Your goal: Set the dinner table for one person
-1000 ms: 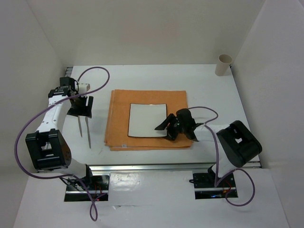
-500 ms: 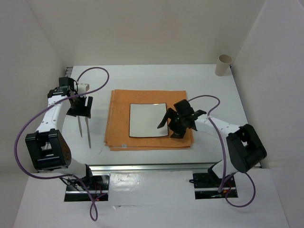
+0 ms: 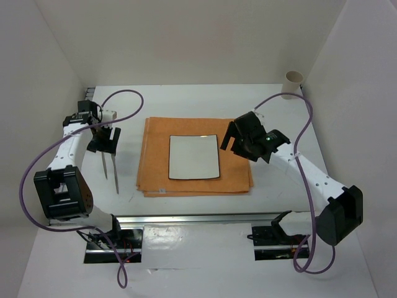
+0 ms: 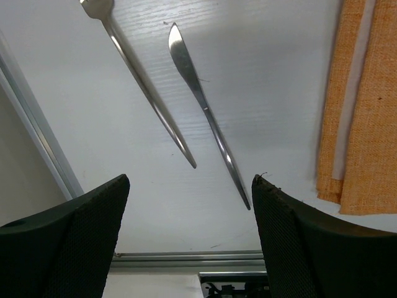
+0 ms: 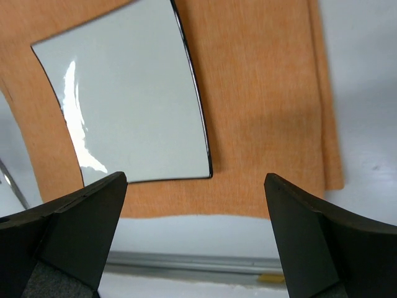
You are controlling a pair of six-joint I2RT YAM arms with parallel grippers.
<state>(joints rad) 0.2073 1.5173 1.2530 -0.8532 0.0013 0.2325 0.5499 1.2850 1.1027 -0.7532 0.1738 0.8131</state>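
While both arms hang above the large plain white matte dinner table [image 3: 186,102], which fills the workspace with aluminium rails along its edges, nothing is gripped. An orange cloth placemat [image 3: 155,155] lies at the table's middle, and a square white plate with a thin dark rim [image 3: 194,157] sits on it, roughly centred. To the left of the placemat, on bare tabletop, a slim silver metal fork [image 4: 142,87] and a silver metal knife [image 4: 201,105] lie side by side, apart from each other, with the knife nearer the cloth. The left gripper [image 4: 189,180] hovers over these two, jaws spread wide and empty. The right gripper [image 5: 195,177] hangs over the placemat's right part just beside the plate, jaws fully apart and empty. A beige cylinder, possibly a paper cup [image 3: 292,84], stands upright at the far right corner.
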